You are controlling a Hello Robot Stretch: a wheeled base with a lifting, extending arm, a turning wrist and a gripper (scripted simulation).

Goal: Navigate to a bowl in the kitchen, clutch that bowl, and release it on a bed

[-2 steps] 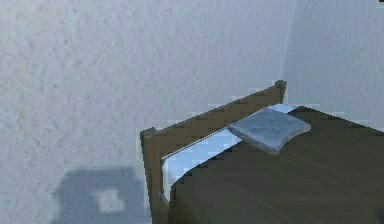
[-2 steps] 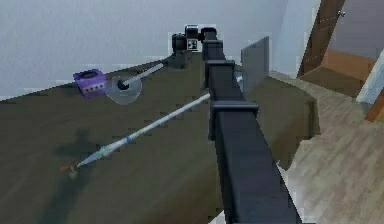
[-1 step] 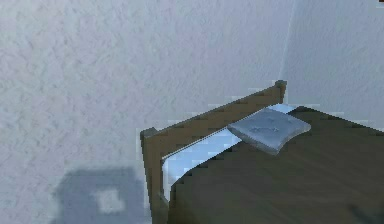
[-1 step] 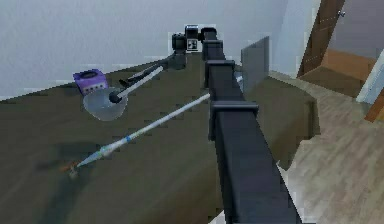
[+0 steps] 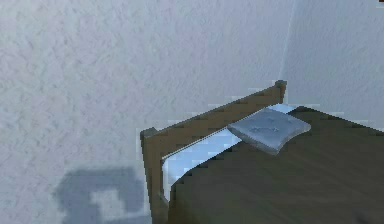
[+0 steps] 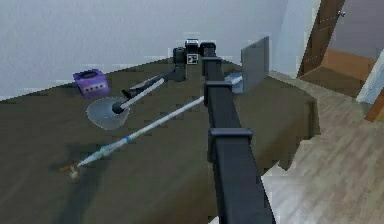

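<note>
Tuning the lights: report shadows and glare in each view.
Forward view: a grey shadow falls low left of the bed frame; no glare. Arm side view: the bedspread reads dark against a pale wall; no glare on the arm.

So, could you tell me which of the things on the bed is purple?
The small box by the far edge; the bowl is grey, the long rod pale.

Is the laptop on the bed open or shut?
Open: the laptop has its grey lid standing upright over a flat base that lies on the bed.
</note>
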